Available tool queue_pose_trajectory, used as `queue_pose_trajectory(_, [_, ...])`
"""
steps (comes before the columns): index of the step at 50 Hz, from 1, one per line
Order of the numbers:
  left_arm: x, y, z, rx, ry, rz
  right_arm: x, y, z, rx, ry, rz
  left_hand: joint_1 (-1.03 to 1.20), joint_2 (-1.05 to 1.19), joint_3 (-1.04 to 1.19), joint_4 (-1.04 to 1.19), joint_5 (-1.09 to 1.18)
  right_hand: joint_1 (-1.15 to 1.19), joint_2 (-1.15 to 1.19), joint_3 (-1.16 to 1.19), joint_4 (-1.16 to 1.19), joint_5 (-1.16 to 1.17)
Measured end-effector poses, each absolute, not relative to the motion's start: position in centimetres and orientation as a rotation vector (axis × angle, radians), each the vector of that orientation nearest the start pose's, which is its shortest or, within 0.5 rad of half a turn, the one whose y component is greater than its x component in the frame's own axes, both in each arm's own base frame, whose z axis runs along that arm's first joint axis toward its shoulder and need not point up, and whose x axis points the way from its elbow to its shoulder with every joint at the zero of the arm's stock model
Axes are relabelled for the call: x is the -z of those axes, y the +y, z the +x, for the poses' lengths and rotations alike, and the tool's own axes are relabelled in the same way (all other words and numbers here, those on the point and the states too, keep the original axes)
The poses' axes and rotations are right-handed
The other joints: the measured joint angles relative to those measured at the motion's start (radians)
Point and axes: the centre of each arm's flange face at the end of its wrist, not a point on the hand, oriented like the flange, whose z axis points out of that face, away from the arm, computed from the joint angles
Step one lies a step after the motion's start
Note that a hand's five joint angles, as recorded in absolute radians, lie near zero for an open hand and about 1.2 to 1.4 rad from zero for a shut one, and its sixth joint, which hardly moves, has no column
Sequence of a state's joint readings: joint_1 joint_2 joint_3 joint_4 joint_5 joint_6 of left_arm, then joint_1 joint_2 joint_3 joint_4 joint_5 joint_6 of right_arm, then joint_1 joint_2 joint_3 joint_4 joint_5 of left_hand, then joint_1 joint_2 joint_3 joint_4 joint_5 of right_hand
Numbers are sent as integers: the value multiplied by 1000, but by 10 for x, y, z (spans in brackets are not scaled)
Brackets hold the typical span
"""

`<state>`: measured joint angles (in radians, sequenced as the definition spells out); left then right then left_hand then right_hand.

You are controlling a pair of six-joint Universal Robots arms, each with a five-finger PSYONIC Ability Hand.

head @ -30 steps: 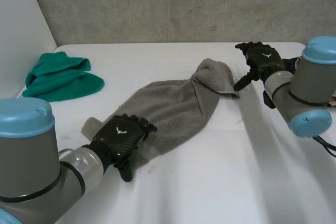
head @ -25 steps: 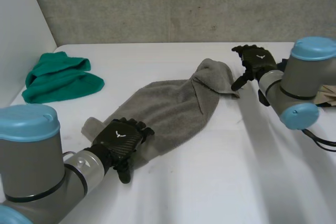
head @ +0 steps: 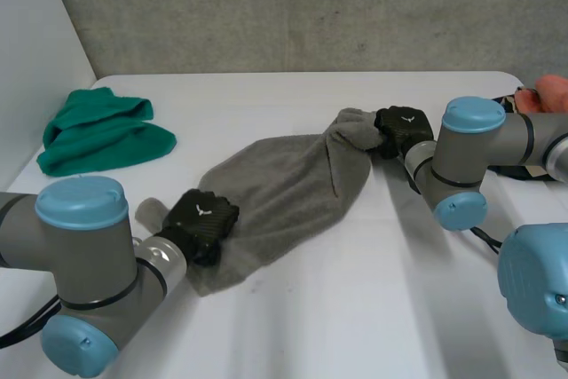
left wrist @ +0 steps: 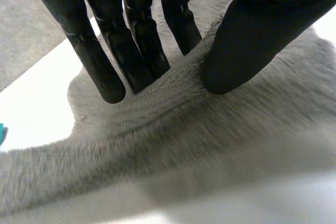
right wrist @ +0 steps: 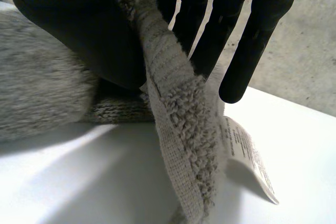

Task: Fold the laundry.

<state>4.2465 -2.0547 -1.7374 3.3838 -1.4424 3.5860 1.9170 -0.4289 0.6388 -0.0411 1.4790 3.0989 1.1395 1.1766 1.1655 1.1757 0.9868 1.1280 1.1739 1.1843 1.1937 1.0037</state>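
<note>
Grey towel [head: 284,184] lies slantwise on white table [head: 355,308], near-left to far-right. Left hand [head: 202,215] pinches near-left end, cloth ridge between fingers and thumb. Right hand [head: 399,126] clamped on far-right hem, label [right wrist: 247,156] dangling. Risk: left pinch looks shallow, towel may slip on lift; uneven pull would skew fold. Green cloth [head: 102,135] far left, well apart. Containers: one at far right edge, holding orange cloth, partly behind right arm.

Rough, matt terry cloth: grey towel [head: 284,179]. Thin, smooth printed tag: care label [right wrist: 247,153]. Smooth matt white: table [head: 355,308].
</note>
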Motion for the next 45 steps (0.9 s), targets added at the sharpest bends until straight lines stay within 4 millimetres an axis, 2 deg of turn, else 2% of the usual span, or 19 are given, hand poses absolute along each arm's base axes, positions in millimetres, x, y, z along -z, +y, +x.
queue_pose_trajectory(2, [-125, -235, -277, 1800, 2392, 1290, -110, -429, 302, 1840, 2160, -518, 0, 8, 10, 10, 6, 0, 0, 0, 0, -2])
queue_pose_trajectory(5, [-140, -242, -276, 1890, 2365, 1208, -119, -427, 300, 1874, 2167, -552, 0, 16, 18, 22, 8, 0, 0, 0, 0, 0])
queue_pose_trajectory(9, [-164, -248, -273, 2010, 2339, 1095, -139, -425, 295, 1920, 2158, -592, 0, 17, 20, 22, 8, 0, 0, 0, 1, 0])
queue_pose_trajectory(13, [-194, -250, -268, 2136, 2316, 977, -172, -421, 287, 1980, 2138, -638, 0, 17, 20, 22, 8, 0, 0, 0, 2, 0])
queue_pose_trajectory(17, [-240, -247, -256, 2302, 2283, 831, -228, -409, 270, 2084, 2095, -742, 0, 17, 21, 23, 8, 0, 0, 1, 3, -2])
queue_pose_trajectory(19, [-255, -244, -252, 2348, 2274, 796, -250, -402, 264, 2128, 2075, -791, 0, 17, 23, 23, 8, 0, 0, 1, 4, 0])
queue_pose_trajectory(20, [-270, -241, -247, 2394, 2263, 765, -270, -395, 257, 2173, 2056, -838, 0, 17, 23, 23, 8, 0, 0, 1, 5, 0])
queue_pose_trajectory(24, [-306, -232, -233, 2494, 2245, 712, -317, -374, 241, 2296, 2006, -955, 0, 17, 23, 23, 8, 0, 0, 1, 5, -2])
queue_pose_trajectory(26, [-323, -229, -226, 2535, 2239, 689, -336, -363, 234, 2351, 1983, -1009, 0, 17, 23, 23, 8, 0, 0, 1, 5, 0])
queue_pose_trajectory(29, [-338, -227, -218, 2564, 2241, 661, -352, -351, 228, 2388, 1963, -1064, 0, 17, 23, 23, 8, 0, 0, 1, 5, 0])
queue_pose_trajectory(34, [-342, -239, -210, 2545, 2279, 619, -351, -342, 227, 2356, 1974, -1130, 0, 19, 23, 23, 8, 0, 0, 1, 5, 1])
queue_pose_trajectory(36, [-333, -252, -211, 2500, 2320, 615, -337, -343, 230, 2294, 2003, -1168, 0, 19, 24, 23, 8, 0, 0, 1, 5, 3])
queue_pose_trajectory(40, [-295, -287, -220, 2343, 2428, 649, -296, -346, 244, 2145, 2070, -1247, 0, 19, 24, 23, 8, 0, 0, 1, 5, 3])
queue_pose_trajectory(44, [-240, -322, -235, 2140, 2500, 738, -249, -351, 259, 2019, 2132, -1300, 0, 19, 24, 23, 8, 0, 0, 1, 5, 3])
queue_pose_trajectory(45, [-233, -326, -237, 2118, 2504, 748, -244, -352, 261, 2009, 2139, -1303, 0, 19, 24, 23, 8, 0, 0, 1, 5, 3])
